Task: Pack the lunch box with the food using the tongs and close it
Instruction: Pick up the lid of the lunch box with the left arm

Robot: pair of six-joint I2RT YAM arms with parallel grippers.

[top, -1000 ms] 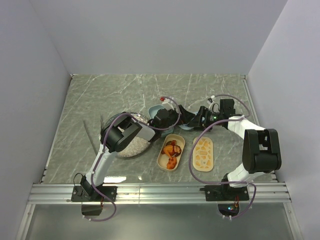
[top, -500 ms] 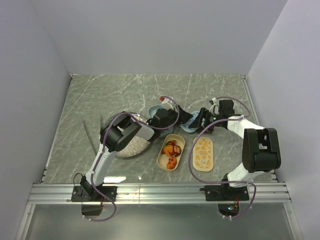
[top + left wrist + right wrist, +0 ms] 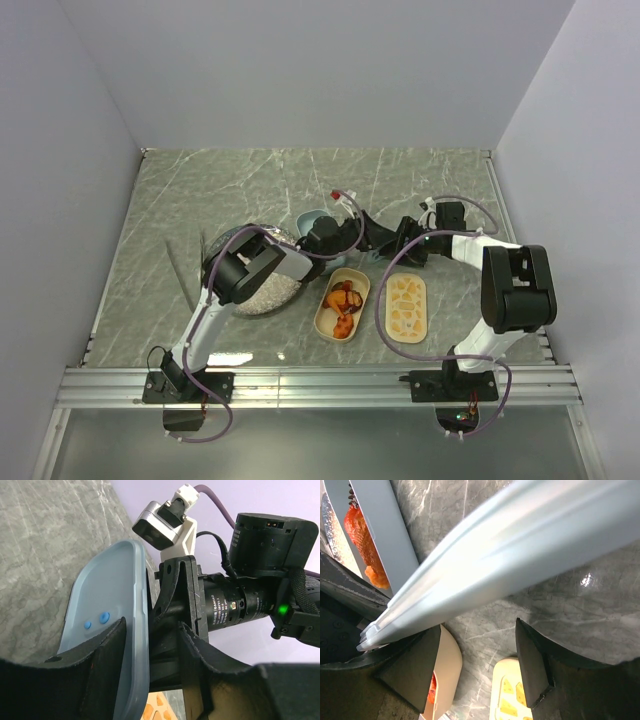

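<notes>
Lunch box lid (image 3: 107,630) stands on edge btwn both arms, just beyond the part-open jaws of the right end effector (image 3: 477,630). Left end effector (image 3: 152,645) straddles its rim, jaws narrower than a sec ago; can't tell if they pinch it yet, prob. just touching. Lid lay flatter before, now nearly edge-on from above. Food (image 3: 343,298) sits in the tan tub (image 3: 319,315) on the worktop (image 3: 250,190).

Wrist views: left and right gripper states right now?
Left gripper: jaws either side of the blue lid; whether it grips cannot be told.
Right gripper: part open, the blue lid just beyond its jaws.
</notes>
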